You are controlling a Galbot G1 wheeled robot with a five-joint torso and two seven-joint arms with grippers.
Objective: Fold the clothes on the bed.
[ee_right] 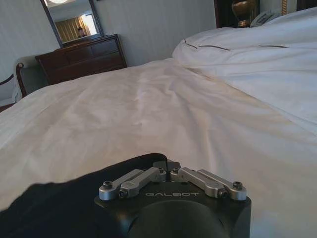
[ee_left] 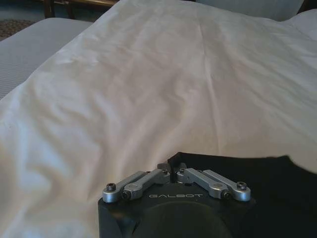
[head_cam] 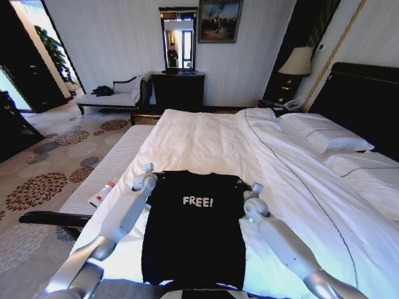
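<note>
Lying flat on the white duvet of the bed [head_cam: 206, 140], near edge: black T-shirt [head_cam: 194, 230], "FREE!" lettering facing up, collar toward the far side. Left gripper [head_cam: 147, 176] at the shirt's far-left shoulder, fingers [ee_left: 163, 171] clenched together on the black fabric edge. Right gripper [head_cam: 252, 192] at the far-right shoulder, fingers [ee_right: 163, 167] likewise pinched on the cloth. Pillows [head_cam: 324, 137] far right by the dark headboard [head_cam: 365, 99]. Small red-capped tube [head_cam: 103, 192] on the bench left of the bed.

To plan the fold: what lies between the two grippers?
The black T-shirt on the bed spans from left gripper to right gripper, per head view.
</note>
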